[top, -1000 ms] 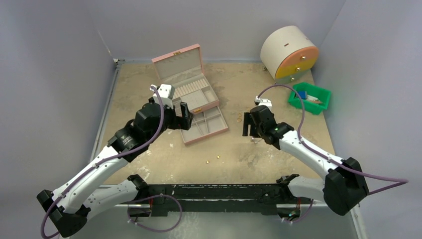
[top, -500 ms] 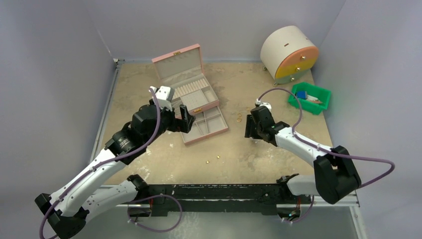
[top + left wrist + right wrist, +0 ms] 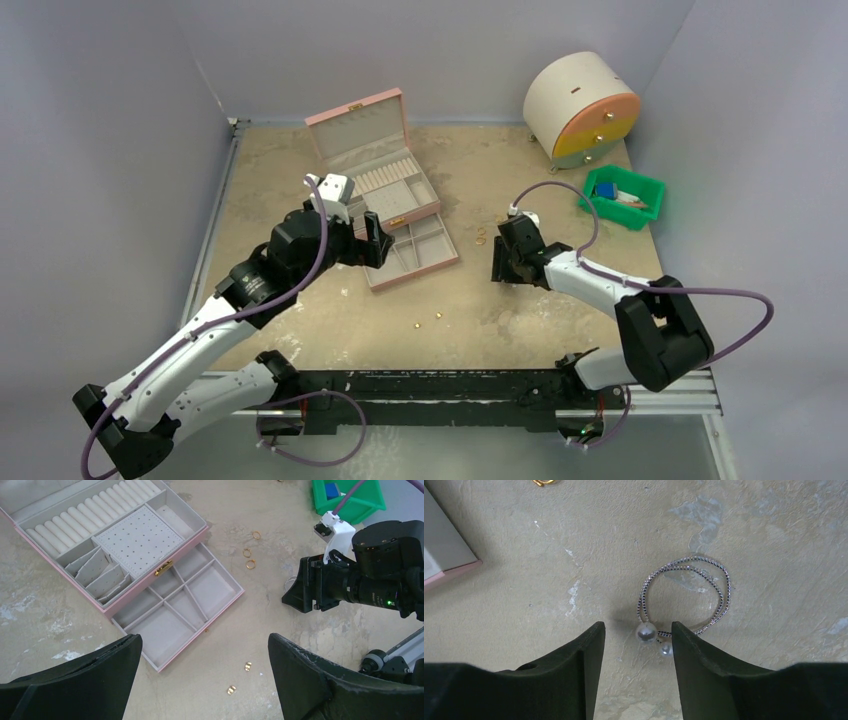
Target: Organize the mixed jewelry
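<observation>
A silvery bracelet [image 3: 684,597] with two pearl ends lies on the table just ahead of my right gripper [image 3: 636,630]. That gripper is open and empty, and the pearls sit between its fingertips. It is low over the table in the top view [image 3: 503,265]. Small gold rings [image 3: 248,555] lie beyond the bracelet [image 3: 290,584]. Two gold studs [image 3: 248,666] lie on the table in front of the pink box [image 3: 165,530]. The box lid is up and its drawer is pulled out. My left gripper [image 3: 205,645] is open and empty, high above the drawer's front corner.
A green bin [image 3: 621,197] with blue items stands at the right. A round white drum with an orange and yellow face [image 3: 580,105] stands behind it. Grey walls close in the table on three sides.
My right gripper has shifted slightly left and settled lower over the bracelet as its elbow folded inward. The left arm has barely moved.
</observation>
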Robot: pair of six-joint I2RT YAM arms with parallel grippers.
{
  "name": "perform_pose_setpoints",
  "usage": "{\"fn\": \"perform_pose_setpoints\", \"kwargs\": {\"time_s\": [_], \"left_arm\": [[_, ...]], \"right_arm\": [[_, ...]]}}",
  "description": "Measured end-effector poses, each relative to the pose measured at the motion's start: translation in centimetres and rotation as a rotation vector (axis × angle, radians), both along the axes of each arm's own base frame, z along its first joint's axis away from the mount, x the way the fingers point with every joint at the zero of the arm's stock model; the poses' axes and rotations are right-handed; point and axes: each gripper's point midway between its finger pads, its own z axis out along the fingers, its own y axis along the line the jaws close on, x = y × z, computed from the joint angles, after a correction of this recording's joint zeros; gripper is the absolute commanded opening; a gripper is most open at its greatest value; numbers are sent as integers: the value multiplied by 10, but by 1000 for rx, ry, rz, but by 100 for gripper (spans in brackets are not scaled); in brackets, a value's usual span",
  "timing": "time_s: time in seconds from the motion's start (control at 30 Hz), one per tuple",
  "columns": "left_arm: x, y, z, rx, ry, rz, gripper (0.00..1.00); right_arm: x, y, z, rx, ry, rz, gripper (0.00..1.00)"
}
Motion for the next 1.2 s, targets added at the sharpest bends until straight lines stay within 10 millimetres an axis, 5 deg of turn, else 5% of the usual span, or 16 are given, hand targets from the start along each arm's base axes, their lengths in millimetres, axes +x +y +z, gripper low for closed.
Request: {"fn": "perform_pose_setpoints", "kwargs": {"time_s": [0.57,1.2], "left_arm": [[0,0,0,1,1,0,97],[-3,2,3,-5,-7,0,97]], "right_arm": [[-1,0,-3,4,5,-5,41],[-3,2,-3,18,10,-10,9]]}}
